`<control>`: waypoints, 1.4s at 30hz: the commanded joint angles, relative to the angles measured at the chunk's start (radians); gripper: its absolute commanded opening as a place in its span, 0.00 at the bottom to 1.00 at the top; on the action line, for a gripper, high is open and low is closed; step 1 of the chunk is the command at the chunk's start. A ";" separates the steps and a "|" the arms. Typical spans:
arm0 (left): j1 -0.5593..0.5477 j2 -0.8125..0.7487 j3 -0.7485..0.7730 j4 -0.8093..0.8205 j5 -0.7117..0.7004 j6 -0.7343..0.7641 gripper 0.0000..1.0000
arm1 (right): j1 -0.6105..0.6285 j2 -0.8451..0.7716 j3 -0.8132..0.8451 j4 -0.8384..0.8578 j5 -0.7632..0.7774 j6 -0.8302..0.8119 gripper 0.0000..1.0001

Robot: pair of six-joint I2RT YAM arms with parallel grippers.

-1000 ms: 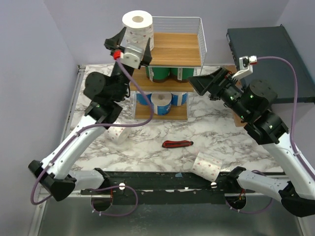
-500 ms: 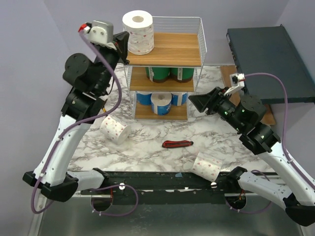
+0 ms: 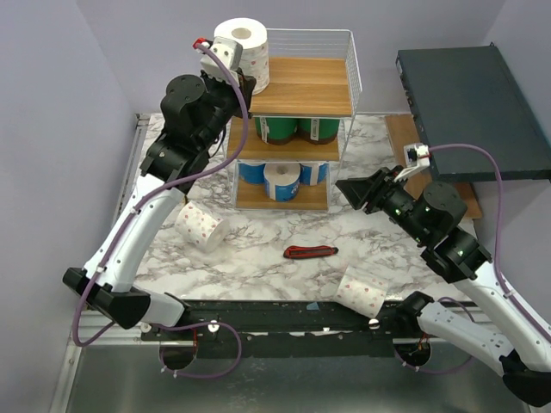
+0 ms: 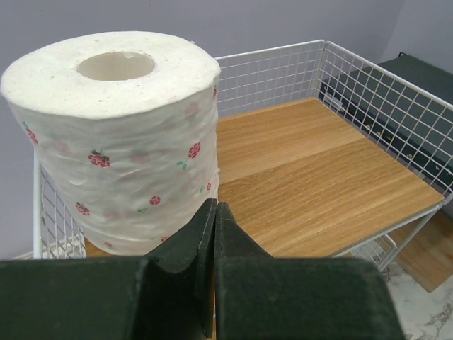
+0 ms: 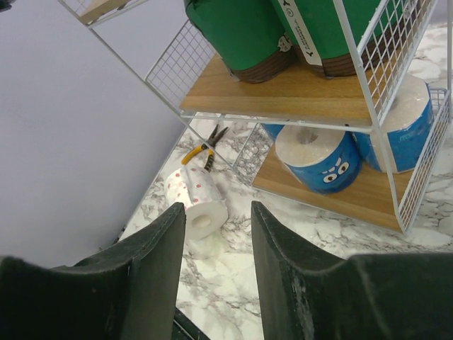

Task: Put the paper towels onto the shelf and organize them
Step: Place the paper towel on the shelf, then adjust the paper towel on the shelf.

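**Left wrist view:** the left tool (image 4: pixel 214 212), fingers pressed together on nothing, sits just short of a dotted paper-towel roll (image 4: pixel 120 142). The roll stands upright immediately ahead and to the left, on the top tier of the shelf (image 4: pixel 304 177). A second ago the tool was spread around this roll, so the placement is judged complete. **Right wrist view:** the right tool (image 5: pixel 218 212), partly spread and empty, has narrowed and drawn back. Ahead a loose dotted roll (image 5: pixel 197 202) lies on the desk (image 5: pixel 318 234). Nearer are the blue-wrapped rolls (image 5: pixel 315 159) and green-wrapped rolls (image 5: pixel 244 32). A second loose roll (image 3: pixel 362 291) lies behind this tool, also unshelved.
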 commanded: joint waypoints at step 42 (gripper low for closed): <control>-0.053 -0.021 -0.117 0.303 -0.159 0.232 0.34 | 0.006 -0.031 -0.044 -0.113 0.198 -0.007 1.00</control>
